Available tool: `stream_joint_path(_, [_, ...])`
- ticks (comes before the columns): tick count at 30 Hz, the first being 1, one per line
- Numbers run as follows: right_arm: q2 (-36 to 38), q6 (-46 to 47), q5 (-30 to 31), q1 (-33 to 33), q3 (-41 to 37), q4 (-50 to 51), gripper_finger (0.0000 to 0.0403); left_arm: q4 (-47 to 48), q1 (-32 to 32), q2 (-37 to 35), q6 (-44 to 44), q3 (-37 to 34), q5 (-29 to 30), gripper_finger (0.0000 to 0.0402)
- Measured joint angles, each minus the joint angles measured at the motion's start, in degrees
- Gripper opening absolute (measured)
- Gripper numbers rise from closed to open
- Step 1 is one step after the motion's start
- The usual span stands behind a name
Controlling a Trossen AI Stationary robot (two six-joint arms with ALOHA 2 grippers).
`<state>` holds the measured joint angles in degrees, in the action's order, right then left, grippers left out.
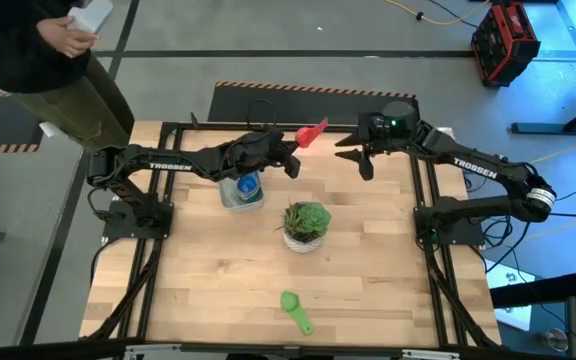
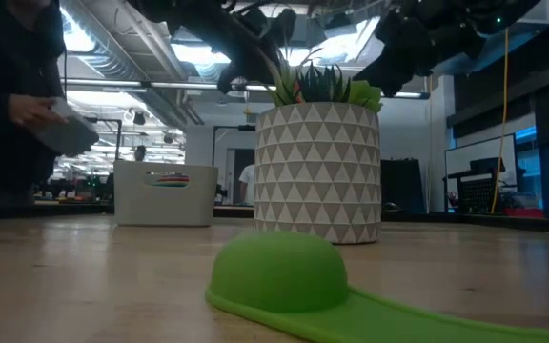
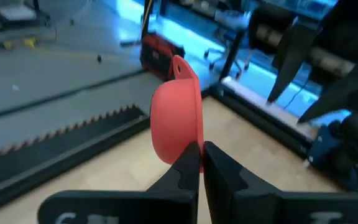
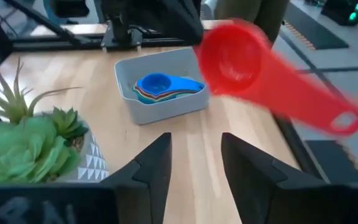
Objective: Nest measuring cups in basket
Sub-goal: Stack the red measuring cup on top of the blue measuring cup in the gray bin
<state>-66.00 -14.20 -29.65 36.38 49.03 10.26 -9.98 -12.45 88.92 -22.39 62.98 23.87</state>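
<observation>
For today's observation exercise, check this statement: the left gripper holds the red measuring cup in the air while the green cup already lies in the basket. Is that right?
Not quite. The green cup lies on the table near its front edge, far from the basket, as the high view shows. The rest stands: the left gripper holds the red measuring cup in the air.

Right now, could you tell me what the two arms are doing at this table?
The left gripper is shut on the red measuring cup, holding it in the air at the far side of the table. The right gripper is open and empty, facing it. The basket already holds several nested cups, blue on top. A green cup lies near the front edge, in front of the potted plant.
</observation>
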Motion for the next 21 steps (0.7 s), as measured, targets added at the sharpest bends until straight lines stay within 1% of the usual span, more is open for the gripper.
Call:
stream_joint_path(6, [0.00,6.50,-0.01,-0.01,-3.63,-5.43,0.0145,-3.88,-0.02,0.00,2.05,0.00,0.89,0.0004])
stream_joint_path(11, [-0.20,7.05,0.02,-0.02,-5.94,-7.54,0.0145,-3.89,0.00,0.00,2.05,0.00,0.83,0.0003])
stream_joint_path(13, [-0.22,8.98,0.15,-0.04,-6.60,-8.06,0.0145,-3.87,0.00,0.00,2.05,0.00,0.81,0.0003])
stream_joint_path(16, [-0.22,12.64,2.24,-0.02,-8.59,-11.11,0.0145,-3.90,0.00,0.00,2.05,0.00,0.79,0.0002])
stream_joint_path(21, [-0.24,20.37,4.54,-0.02,-12.96,-19.69,0.0145,-5.30,-0.02,0.00,2.05,0.00,0.67,0.0002])
